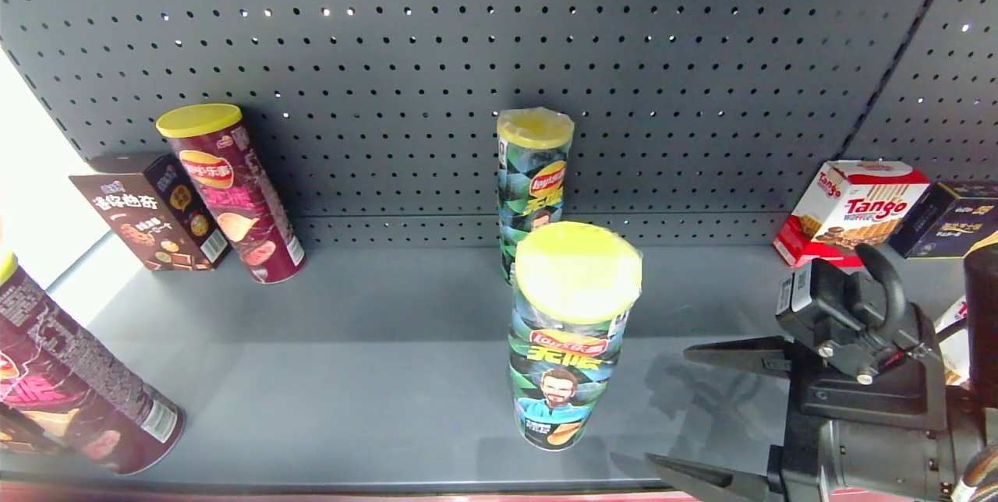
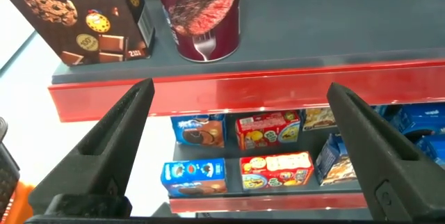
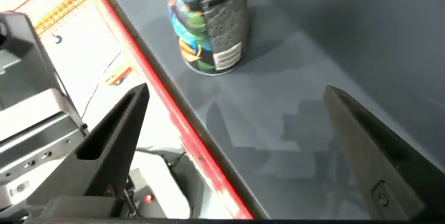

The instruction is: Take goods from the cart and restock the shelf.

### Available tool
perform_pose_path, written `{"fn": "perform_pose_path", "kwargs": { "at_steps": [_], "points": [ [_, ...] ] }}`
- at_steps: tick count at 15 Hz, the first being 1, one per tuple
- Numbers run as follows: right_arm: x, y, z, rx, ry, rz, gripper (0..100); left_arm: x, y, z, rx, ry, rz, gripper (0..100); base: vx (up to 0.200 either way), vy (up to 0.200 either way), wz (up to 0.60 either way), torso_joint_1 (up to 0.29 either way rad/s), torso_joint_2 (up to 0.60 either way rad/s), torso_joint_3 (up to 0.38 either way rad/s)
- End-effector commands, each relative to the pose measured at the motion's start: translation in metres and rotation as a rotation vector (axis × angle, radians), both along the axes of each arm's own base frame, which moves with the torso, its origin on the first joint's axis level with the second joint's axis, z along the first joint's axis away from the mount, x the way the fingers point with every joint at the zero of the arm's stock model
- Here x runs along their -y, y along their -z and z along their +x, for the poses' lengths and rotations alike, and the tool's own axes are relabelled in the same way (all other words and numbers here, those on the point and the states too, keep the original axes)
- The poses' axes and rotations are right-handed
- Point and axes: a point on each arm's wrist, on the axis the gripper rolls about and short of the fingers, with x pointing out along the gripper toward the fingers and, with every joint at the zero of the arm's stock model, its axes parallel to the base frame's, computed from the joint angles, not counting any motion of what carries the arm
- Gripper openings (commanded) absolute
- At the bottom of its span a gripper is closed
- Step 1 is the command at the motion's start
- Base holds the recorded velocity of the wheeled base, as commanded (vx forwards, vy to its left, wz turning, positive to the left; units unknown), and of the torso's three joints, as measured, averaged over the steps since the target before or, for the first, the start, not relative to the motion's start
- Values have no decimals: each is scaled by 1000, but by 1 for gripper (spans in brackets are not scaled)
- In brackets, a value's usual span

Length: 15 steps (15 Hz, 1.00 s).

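Observation:
Two green chip cans stand on the grey shelf (image 1: 374,377): one near the front (image 1: 573,330), one behind it by the pegboard (image 1: 532,182). My right gripper (image 1: 690,416) hangs open and empty just right of the front can, at the shelf's front edge. In the right wrist view that gripper (image 3: 236,95) stands apart from the green can (image 3: 208,22), with bare shelf between its fingers. My left gripper (image 2: 240,92) is open and empty in front of a red shelf edge (image 2: 278,85), below a maroon can (image 2: 198,15) and a brown cookie box (image 2: 76,15).
A maroon can (image 1: 234,190) and a brown cookie box (image 1: 148,210) stand at the back left, another maroon can (image 1: 70,385) at the front left. A red-and-white wafer box (image 1: 854,210) and a dark box (image 1: 955,217) sit at the back right. Lower shelves hold snack boxes (image 2: 271,151).

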Motion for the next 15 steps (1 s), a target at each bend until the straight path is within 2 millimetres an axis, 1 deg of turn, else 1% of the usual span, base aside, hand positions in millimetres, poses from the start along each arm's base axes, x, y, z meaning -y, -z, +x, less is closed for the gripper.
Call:
{"fn": "perform_pose_path", "kwargs": {
  "at_steps": [1, 8, 12, 15],
  "points": [
    [-5, 2, 2, -8, -9, -8, 100, 0, 0, 0, 0, 6, 0, 100, 0, 0, 0, 0, 0, 0],
    [-23, 3, 17, -22, -19, -24, 100, 0, 0, 0, -3, 21, -2, 100, 0, 0, 0, 0, 0, 0],
    [-26, 3, 22, -21, -6, -24, 100, 0, 0, 0, -5, 21, -4, 100, 0, 0, 0, 0, 0, 0],
    [-29, 2, 31, -14, 12, -17, 100, 0, 0, 0, -5, 21, -4, 100, 0, 0, 0, 0, 0, 0]
  ]
}}
